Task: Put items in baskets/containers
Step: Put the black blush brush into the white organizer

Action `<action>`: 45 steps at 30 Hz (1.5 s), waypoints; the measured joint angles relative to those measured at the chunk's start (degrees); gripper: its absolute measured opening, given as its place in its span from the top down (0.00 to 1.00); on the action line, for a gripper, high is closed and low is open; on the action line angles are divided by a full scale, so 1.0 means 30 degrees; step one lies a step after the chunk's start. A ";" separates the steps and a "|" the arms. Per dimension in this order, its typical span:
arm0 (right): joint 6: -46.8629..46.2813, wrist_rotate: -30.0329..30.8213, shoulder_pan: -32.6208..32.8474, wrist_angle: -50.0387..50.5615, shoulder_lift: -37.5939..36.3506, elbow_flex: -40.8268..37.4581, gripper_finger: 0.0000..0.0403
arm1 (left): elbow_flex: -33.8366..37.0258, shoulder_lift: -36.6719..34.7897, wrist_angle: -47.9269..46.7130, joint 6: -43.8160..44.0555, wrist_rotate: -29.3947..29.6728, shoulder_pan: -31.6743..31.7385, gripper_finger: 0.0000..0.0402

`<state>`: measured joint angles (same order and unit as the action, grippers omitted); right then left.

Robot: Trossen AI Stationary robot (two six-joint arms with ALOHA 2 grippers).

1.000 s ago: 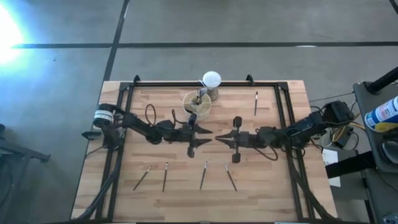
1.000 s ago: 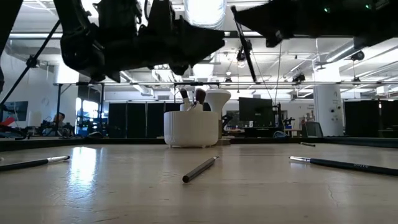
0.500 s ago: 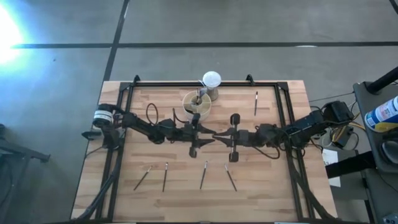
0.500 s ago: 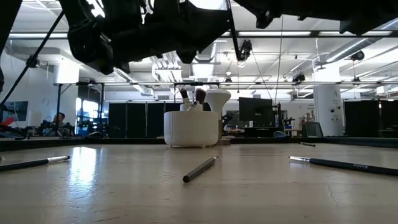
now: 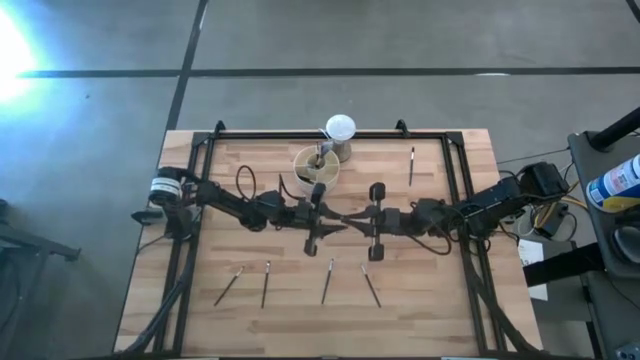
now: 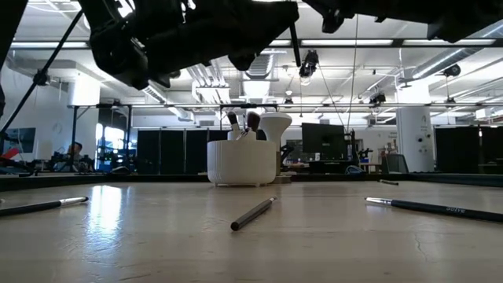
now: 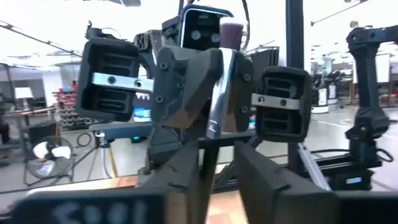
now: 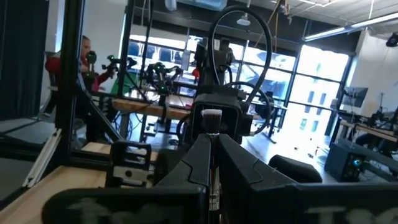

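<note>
Makeup brushes lie scattered on the wooden tabletop [image 5: 250, 190] as two robot arms meet nose to nose at its centre. Four brushes rest in a loose row along the near side: one at far left [image 5: 228, 285], a second [image 5: 266, 283] just beside it, a third [image 5: 327, 280] and a fourth [image 5: 371, 285]. A fifth brush [image 5: 412, 166] lies alone toward the far right corner. The round cream organiser [image 5: 315, 169] stands at the far middle of the tabletop, already holding several brushes [image 6: 243, 123] upright with heads up, and a white ball on a small stand [image 5: 340, 132] sits just behind it.

The left hand [image 5: 330, 222] and the right hand [image 5: 350, 220] hang above the tabletop, tips nearly touching, just in front of the organiser. A thin dark-handled brush [image 8: 212, 140] with a small flat pale tip sits upright between the right hand's fingers [image 8: 186, 165], which are pressed together on it. In the left wrist view the left hand's fingers [image 7: 258, 171] are spread, reaching up toward the right hand [image 7: 214, 118] and the brush's shiny metal ferrule. From table height, a brush [image 6: 253, 213] lies at an angle in the foreground, with others at left [image 6: 41, 206] and right [image 6: 432, 207]. A person [image 8: 78, 56] in red stands in the room beyond.
</note>
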<state>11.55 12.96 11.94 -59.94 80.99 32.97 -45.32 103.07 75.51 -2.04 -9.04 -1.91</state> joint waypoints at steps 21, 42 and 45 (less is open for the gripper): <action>-0.0591 0.1686 -0.0199 0.0062 0.0002 0.0071 0.75 | 0.3124 -0.2879 -0.1814 -0.1286 0.5353 -0.0140 0.96; 0.2718 0.1708 -0.0197 0.1347 -0.0801 0.1005 0.98 | 0.7373 -0.4342 0.0262 -0.2742 0.8269 0.3796 0.96; 0.2717 0.1708 -0.0197 0.1348 -0.0743 0.1005 0.98 | 0.7366 -0.4282 0.0294 -0.2801 0.7785 0.4401 0.96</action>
<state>19.70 18.09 11.35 -55.90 78.76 35.99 -23.22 90.22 76.39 -10.44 14.32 11.29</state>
